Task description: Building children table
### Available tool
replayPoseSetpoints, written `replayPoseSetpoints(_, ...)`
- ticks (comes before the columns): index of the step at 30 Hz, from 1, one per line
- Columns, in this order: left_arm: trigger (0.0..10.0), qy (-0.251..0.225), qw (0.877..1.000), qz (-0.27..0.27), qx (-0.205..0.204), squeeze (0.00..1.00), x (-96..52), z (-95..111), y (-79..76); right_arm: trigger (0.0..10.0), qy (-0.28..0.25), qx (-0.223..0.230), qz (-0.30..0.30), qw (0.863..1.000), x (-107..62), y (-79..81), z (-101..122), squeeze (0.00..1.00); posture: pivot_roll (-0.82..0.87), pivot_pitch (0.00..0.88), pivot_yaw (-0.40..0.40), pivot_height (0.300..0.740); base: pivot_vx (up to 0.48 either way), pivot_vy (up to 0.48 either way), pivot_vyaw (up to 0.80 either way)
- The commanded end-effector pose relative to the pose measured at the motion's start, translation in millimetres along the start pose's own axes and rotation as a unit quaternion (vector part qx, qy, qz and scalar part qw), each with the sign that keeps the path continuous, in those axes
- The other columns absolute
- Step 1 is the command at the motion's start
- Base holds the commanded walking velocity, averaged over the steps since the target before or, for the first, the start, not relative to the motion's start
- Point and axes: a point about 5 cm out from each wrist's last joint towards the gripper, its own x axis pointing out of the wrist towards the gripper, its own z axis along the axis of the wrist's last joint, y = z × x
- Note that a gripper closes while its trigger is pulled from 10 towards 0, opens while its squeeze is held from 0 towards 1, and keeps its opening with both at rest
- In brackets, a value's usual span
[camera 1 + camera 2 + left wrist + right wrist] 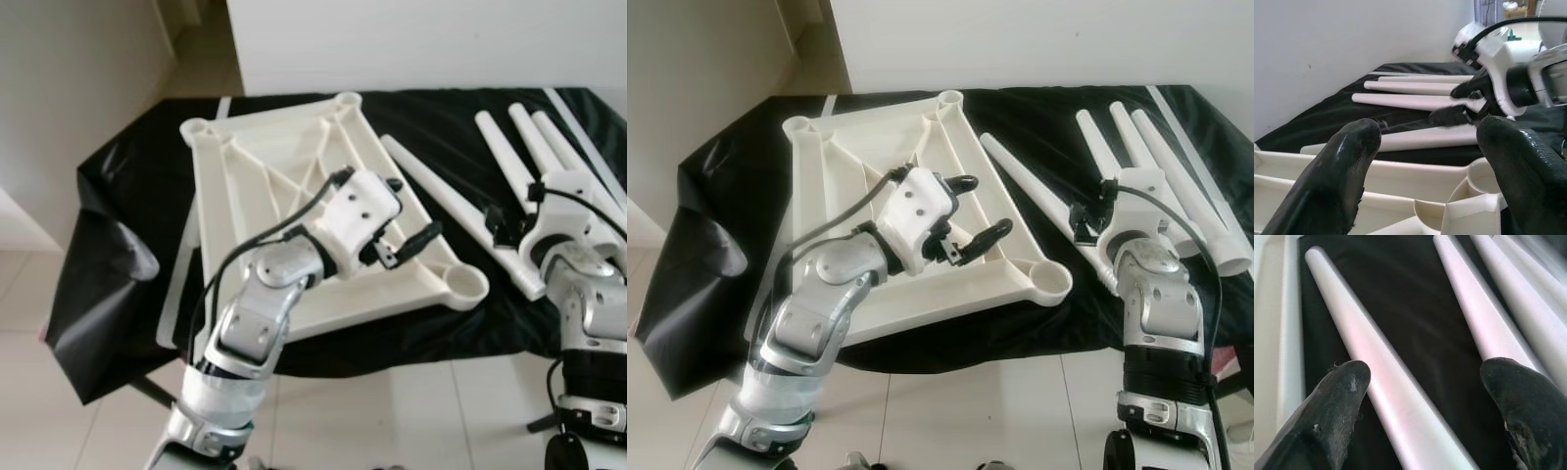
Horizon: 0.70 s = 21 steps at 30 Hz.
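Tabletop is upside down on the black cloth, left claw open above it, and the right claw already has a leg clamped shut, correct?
Not quite: the right claw is open, its fingers straddling one leg without gripping it, as the right wrist view shows. The tabletop, black cloth and open left claw are as stated.

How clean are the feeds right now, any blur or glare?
Head views: slightly hazy, soft glare on the black cover. Left wrist view: near fingers soft, right gripper a little blurred. Right wrist view: fingertips blurred, legs slightly washed pink.

Soft, even daylight, head views slightly hazy, white plastic glaring mildly, near wrist-view fingertips (1337, 166) blurred.
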Motion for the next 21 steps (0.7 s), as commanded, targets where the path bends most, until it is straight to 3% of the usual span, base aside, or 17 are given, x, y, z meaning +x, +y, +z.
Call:
replayPoseSetpoints(1,10.0,-0.005,1.000,-0.026,-0.002,0.00,-2.2,2.6,-5.0,10.0,0.027,0.017,0.023,0.999,3.0,1.5,-2.9,0.00,-0.03,0.142,0.004,0.740,0.000,0.000,0.00)
replayPoseSetpoints(8,10.0,-0.013,0.997,-0.067,-0.036,0.00,-6.3,6.3,-13.0,10.0,0.058,0.003,0.061,0.996,13.5,4.8,0.8,0.00,-0.02,0.172,-0.001,0.740,0.000,0.000,0.00)
replayPoseSetpoints(9,10.0,-0.019,0.995,-0.086,-0.051,0.00,-9.2,11.5,-18.9,10.0,0.070,-0.015,0.074,0.995,16.8,2.9,4.3,0.00,0.00,0.190,-0.005,0.740,0.000,0.000,0.00)
replayPoseSetpoints(18,10.0,-0.015,0.992,-0.091,-0.084,0.00,-12.6,18.0,-23.1,10.0,0.096,-0.037,0.092,0.990,23.8,-1.3,12.8,0.00,0.01,0.221,-0.013,0.740,0.000,0.000,0.00)
replayPoseSetpoints(21,10.0,-0.013,0.990,-0.096,-0.104,0.00,-13.7,19.9,-26.8,10.0,0.112,-0.064,0.102,0.986,29.0,-2.3,18.3,0.00,0.01,0.242,-0.017,0.740,0.000,0.000,0.00)
